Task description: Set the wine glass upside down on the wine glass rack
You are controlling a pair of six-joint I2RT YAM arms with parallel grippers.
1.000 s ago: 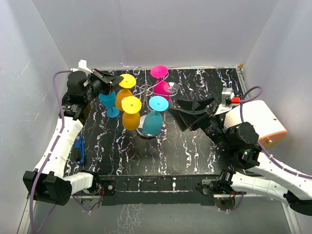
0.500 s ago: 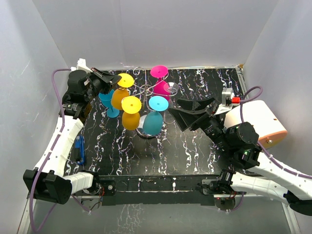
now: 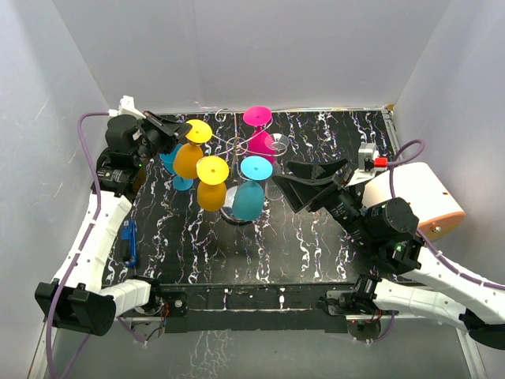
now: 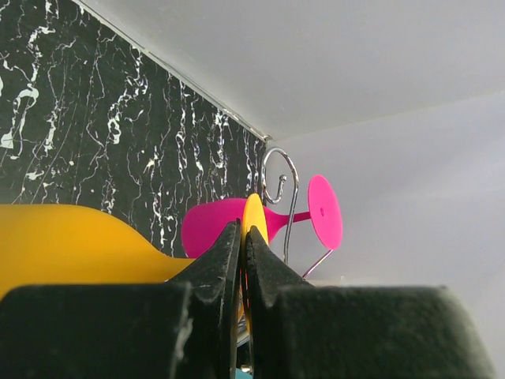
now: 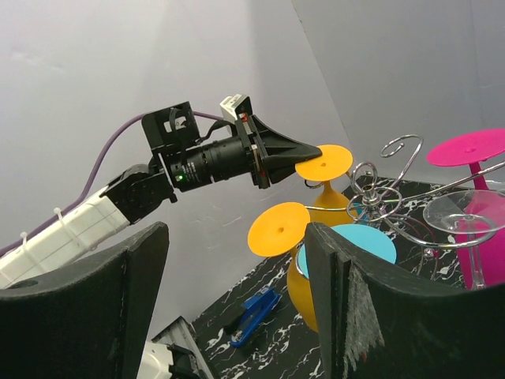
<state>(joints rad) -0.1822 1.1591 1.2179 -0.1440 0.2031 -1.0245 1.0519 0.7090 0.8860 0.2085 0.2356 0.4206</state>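
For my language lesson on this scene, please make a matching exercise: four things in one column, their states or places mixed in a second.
1 left claw
2 right claw
3 pink glass
4 blue tool

A lying on the table
B open, empty
C shut on the foot of a yellow glass
D hanging upside down on the rack

Pairs: 1-C, 2-B, 3-D, 4-A
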